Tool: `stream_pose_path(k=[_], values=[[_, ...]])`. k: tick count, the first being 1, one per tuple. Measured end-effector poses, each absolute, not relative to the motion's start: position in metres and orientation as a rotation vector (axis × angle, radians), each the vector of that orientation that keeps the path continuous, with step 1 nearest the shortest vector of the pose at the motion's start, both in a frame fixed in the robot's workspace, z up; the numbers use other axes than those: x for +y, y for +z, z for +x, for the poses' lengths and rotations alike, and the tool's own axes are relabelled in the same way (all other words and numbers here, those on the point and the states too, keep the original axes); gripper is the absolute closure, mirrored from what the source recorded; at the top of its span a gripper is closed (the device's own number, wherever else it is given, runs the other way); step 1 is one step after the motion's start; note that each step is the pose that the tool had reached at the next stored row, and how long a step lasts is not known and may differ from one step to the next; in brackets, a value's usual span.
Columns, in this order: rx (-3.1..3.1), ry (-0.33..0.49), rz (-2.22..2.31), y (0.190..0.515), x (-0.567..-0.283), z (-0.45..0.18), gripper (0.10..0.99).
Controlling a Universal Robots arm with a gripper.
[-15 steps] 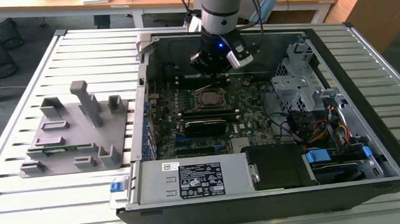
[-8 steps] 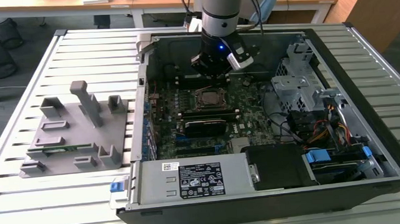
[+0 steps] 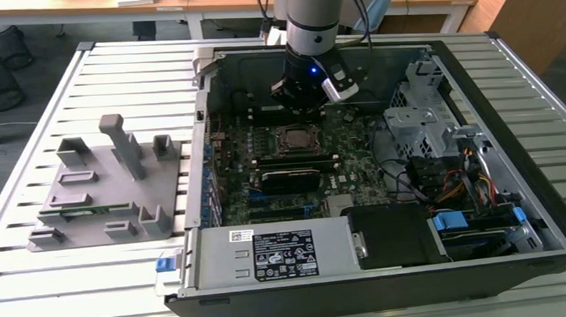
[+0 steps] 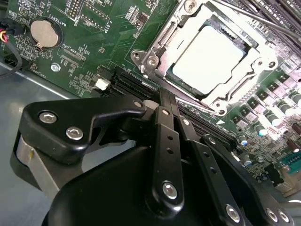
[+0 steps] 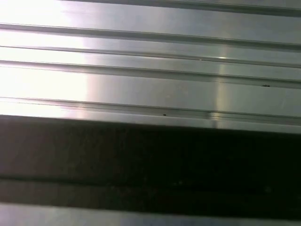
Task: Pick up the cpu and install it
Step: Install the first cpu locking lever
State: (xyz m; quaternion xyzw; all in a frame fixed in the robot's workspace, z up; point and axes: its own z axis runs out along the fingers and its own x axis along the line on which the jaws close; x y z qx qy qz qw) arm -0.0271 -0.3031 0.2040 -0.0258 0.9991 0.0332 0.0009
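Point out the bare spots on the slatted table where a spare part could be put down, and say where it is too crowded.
Free: the slatted table behind the grey fixture, and the strip in front of it at the exterior view's left. Also the slats beyond the computer case on the exterior view's right. Crowded: inside the case, around the motherboard, where the gripper hangs.

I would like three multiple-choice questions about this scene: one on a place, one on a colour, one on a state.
1. Where is the cpu?
A. on the grey fixture
B. in the socket on the green board
C. between the fingers

2. What colour is the fixture beside the computer case?
A. grey
B. red
C. blue

3. How is the case?
A. closed
B. open, with the board visible
C. standing upright

Answers:
1 B, its silvery top lies inside the socket's metal frame in the second wrist view.
2 A, it looks grey in the exterior view.
3 B, the inside parts show from above.
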Motion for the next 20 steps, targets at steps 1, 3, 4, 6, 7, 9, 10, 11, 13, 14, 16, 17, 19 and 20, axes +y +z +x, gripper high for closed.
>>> stream_pose_path(k=[1, 3, 4, 6, 7, 9, 10, 11, 13, 14, 16, 17, 19, 20], values=[[3.137, 0.104, -0.081, 0.2031, -0.3030, -0.0269, 0.980], [3.138, 0.104, -0.081, 0.2013, -0.3031, -0.0264, 0.980], [3.138, 0.104, -0.081, 0.2005, -0.3031, -0.0263, 0.980], [3.138, 0.104, -0.081, 0.1989, -0.3030, -0.0260, 0.980], [3.138, 0.104, -0.081, 0.1983, -0.3031, -0.0259, 0.980], [3.138, 0.104, -0.081, 0.1977, -0.3031, -0.0257, 0.980], [3.138, 0.104, -0.081, 0.1977, -0.3031, -0.0257, 0.980], [3.138, 0.104, -0.081, 0.1978, -0.3031, -0.0257, 0.980], [3.138, 0.104, -0.081, 0.1989, -0.3030, -0.0256, 0.980], [3.138, 0.104, -0.081, 0.1995, -0.3030, -0.0256, 0.980], [3.138, 0.103, -0.081, 0.2002, -0.3030, -0.0256, 0.980], [3.138, 0.101, -0.081, 0.2001, -0.3029, -0.0256, 0.980], [3.139, 0.084, -0.081, 0.2001, -0.3030, -0.0256, 0.980], [3.139, 0.076, -0.081, 0.1998, -0.3030, -0.0256, 0.980]])
